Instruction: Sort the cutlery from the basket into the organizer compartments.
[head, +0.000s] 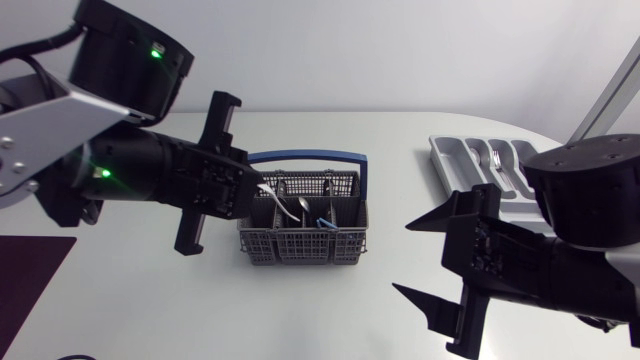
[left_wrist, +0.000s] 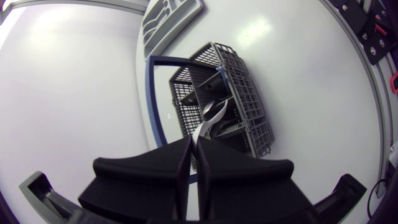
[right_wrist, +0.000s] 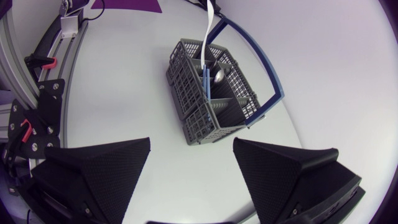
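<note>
Since its fingers pinch the handle of a pale utensil (head: 272, 197) whose far end stands in the basket (head: 300, 245), the left gripper (head: 252, 190) sits at the basket's rim, probably to lift it out (open table all round); the organizer (head: 445, 155) lies well apart rightward, near the right gripper (head: 405, 257), whose fingers are spread

Bare table (head: 400, 200) between basket (head: 300, 246) and organizer (head: 447, 152) — blue handle (head: 305, 156) leans aside.

A basket (head: 300, 246) sits mid-table with a spoon (head: 303, 207) inside. The organizer (head: 445, 152) lies far right, behind the right gripper (head: 404, 257), with a fork (head: 494, 160) in it. The left gripper (head: 250, 190) holds a utensil (head: 268, 192) over the basket's left side.
</note>
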